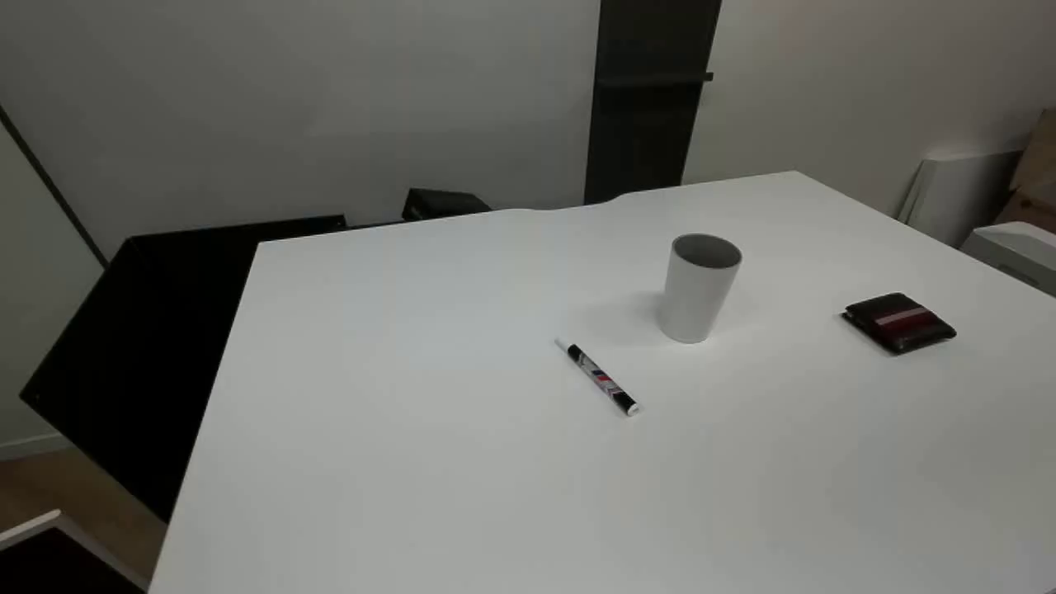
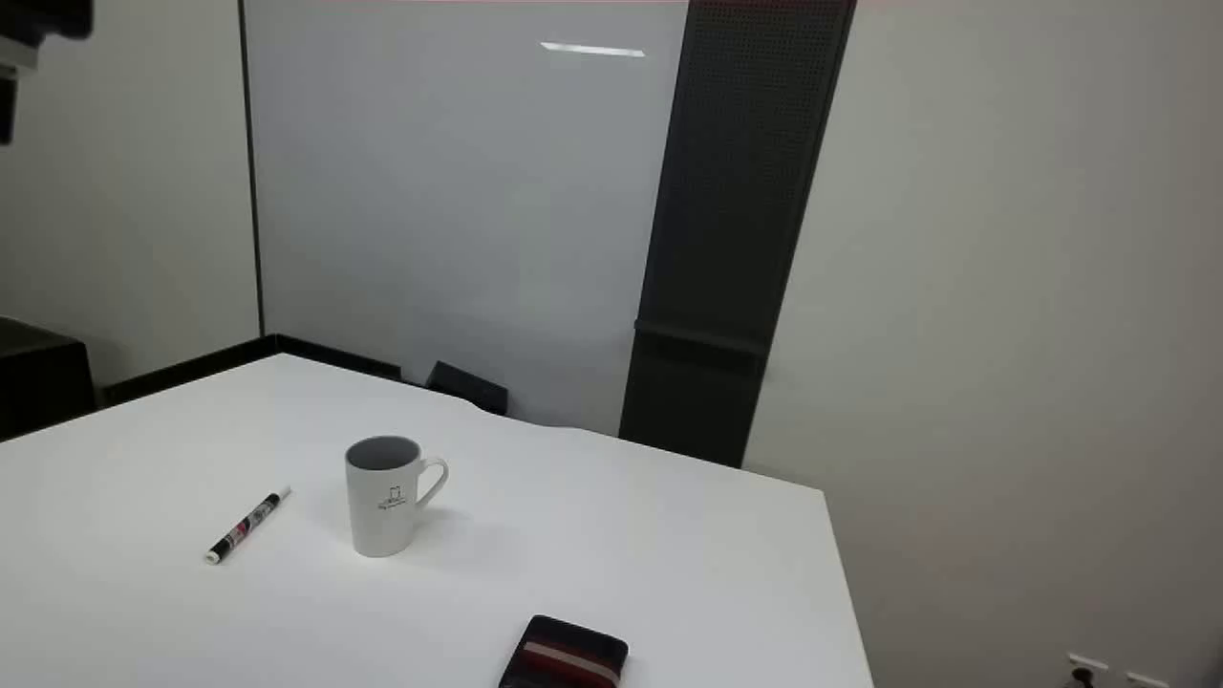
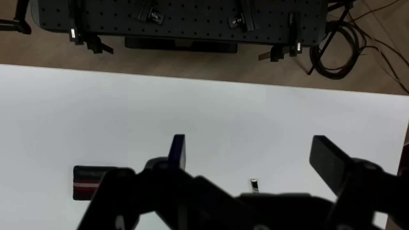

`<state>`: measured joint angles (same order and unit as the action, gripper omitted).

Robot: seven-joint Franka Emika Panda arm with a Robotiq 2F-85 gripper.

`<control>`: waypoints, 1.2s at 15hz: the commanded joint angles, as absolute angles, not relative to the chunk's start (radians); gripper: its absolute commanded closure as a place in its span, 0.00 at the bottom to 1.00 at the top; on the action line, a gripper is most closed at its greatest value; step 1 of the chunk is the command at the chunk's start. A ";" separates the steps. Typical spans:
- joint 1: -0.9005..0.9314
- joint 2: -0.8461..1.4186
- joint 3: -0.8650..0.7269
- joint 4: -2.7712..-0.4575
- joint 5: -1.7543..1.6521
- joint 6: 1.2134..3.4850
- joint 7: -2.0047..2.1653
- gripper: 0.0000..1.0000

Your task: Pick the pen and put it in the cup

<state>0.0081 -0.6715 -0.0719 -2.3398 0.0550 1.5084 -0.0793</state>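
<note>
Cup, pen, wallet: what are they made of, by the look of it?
Cup: probably glazed ceramic, satin finish; smooth pale wall, no sharp highlights, printed motif. Coated metal not ruled out.
Pen: likely plastic, finish too small to judge; slim straight barrel, printed graphics, white ends.
Wallet: leather or imitation, can't tell which; faint sheen, rounded corners, layered-looking edge.

This seems to be an office room, arranged partly as a lab. The office shows in the wide white desk [image 1: 412, 462], the plain pale wall [image 2: 1003, 287] and the large glossy wall panel [image 2: 459, 191], upper left of an exterior view, which reflects a strip of light [image 2: 592, 50]. A wall socket [image 2: 1094, 663] is at lower right. The lab shows in the wrist view: along the top, a black perforated board [image 3: 198, 19] with clamp-like fittings [image 3: 294, 32]; at upper right, a coil of cable [image 3: 334, 75] over wood-look floor [image 3: 150, 64].
</note>
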 commanded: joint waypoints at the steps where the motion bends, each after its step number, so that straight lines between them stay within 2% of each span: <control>1: -0.001 -0.670 -0.065 -2.338 0.058 1.507 -0.084 0.00; 11: -0.002 -0.662 -0.071 -2.342 0.055 1.536 -0.095 0.00; 18: 0.013 -0.426 -0.111 -2.388 0.062 1.739 -0.250 0.00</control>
